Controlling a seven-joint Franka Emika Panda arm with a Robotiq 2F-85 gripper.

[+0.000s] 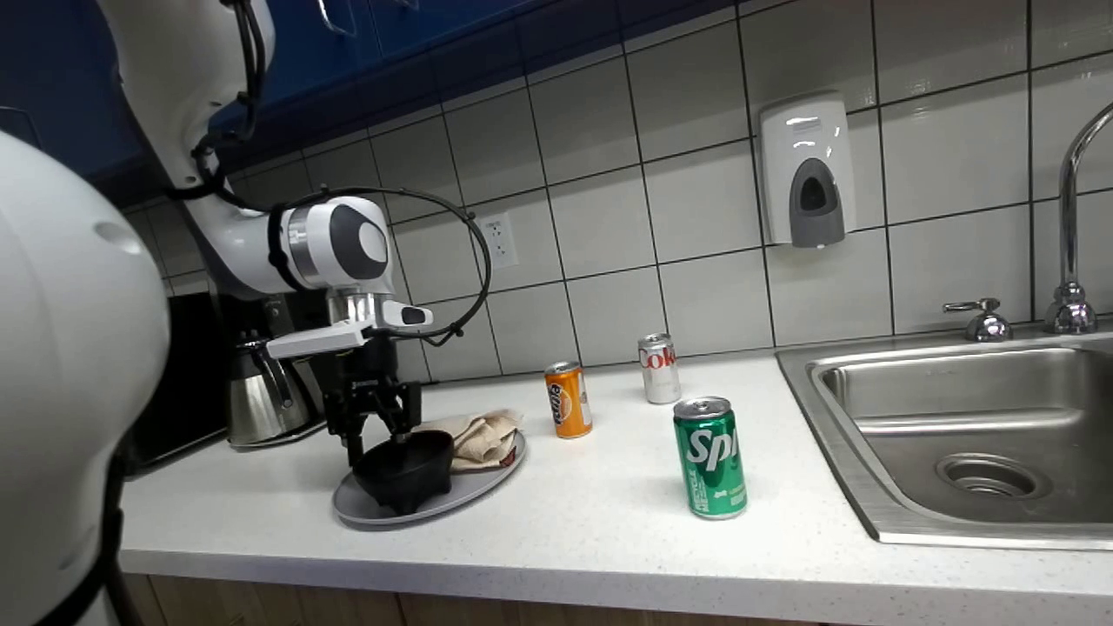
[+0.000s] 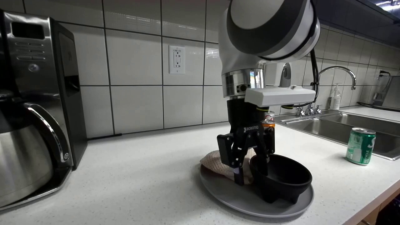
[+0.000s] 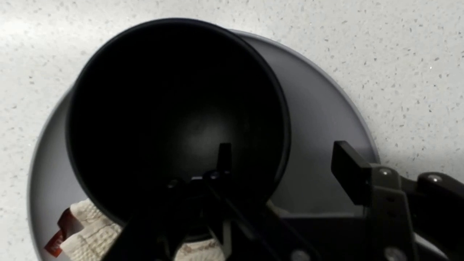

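We identify the rear wall [image 1: 696, 191] as light glossy tile with dark joints. On it we locate a white outlet [image 2: 177, 60] and, in an exterior view, a soap dispenser [image 1: 807, 169]. Above, we note blue cabinets [image 1: 426, 22]; below, a white speckled countertop [image 1: 600, 522] over wood-toned base cabinets [image 1: 278, 600]. We find a stainless-steel sink [image 1: 983, 396] with a curved chrome faucet [image 1: 1069, 217]. Bright overhead light [image 2: 390, 6] enters at an upper corner.
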